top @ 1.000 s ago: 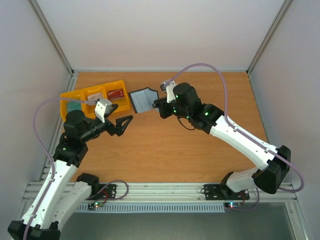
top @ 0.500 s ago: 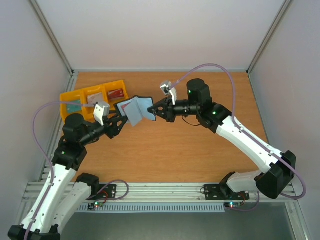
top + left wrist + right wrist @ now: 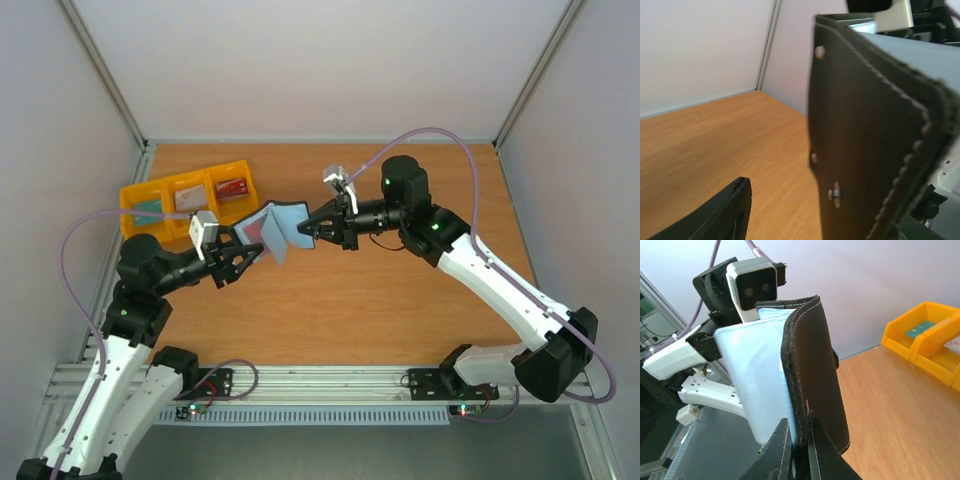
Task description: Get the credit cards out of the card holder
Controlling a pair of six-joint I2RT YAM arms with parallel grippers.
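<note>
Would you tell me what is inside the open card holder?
Inside the card holder, pale blue lining and one dark red card show; any other cards are covered by the pockets.

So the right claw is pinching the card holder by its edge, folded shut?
Not folded shut. The right claw does pinch the card holder by its edge, but the holder is spread open, with its grey-blue pockets showing in the top external view.
</note>
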